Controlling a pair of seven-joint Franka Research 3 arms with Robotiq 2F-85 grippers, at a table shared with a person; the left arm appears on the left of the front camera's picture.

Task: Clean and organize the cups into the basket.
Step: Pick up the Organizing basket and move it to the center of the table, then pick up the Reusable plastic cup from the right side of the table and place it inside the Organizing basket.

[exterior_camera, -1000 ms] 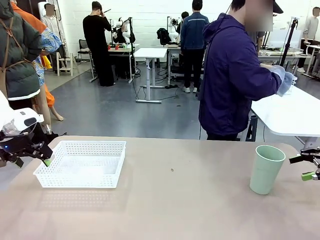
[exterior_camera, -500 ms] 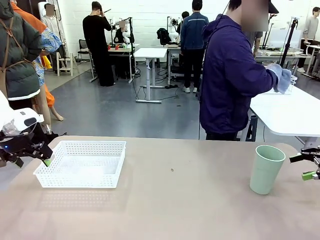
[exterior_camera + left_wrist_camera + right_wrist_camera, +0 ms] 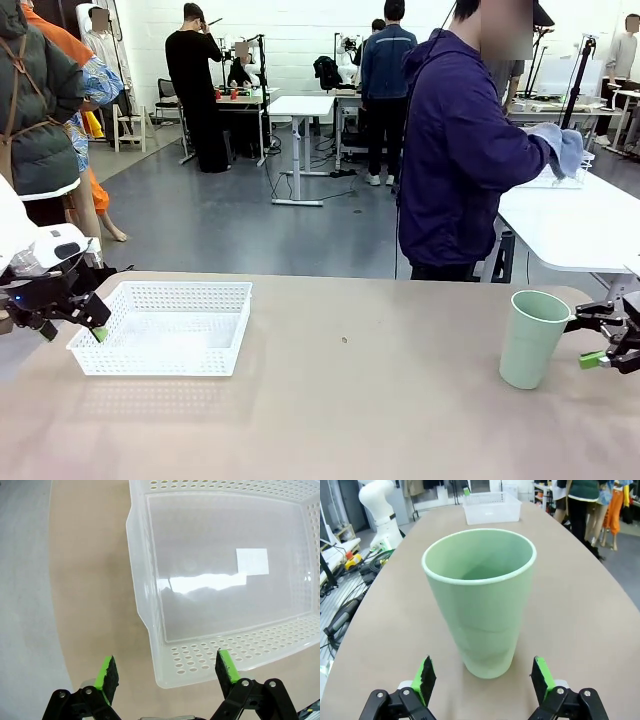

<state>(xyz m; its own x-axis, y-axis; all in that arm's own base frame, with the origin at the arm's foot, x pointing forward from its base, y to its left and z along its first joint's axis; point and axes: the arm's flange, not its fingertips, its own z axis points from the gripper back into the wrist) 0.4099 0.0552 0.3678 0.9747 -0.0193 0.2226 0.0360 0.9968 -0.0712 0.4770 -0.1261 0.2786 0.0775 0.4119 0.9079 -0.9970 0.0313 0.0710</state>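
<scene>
Hanging with its jaws apart, the right gripper (image 3: 592, 338) sits level with the mint cup (image 3: 533, 338), which stands upright just ahead of its fingertips, lined up, I judge, for a side grasp. The left gripper (image 3: 166, 670), jaws likewise apart, is at the left end of the basket (image 3: 142, 605), which is empty, probably to steady it. Neither the cup nor the basket bears any readable print.

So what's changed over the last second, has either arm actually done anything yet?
The right gripper has moved in toward the mint green cup with its jaws open, and has not taken hold of it. The left gripper has dipped slightly at the left end of the white basket and is also open. The cup and basket have stayed where they were.
</scene>
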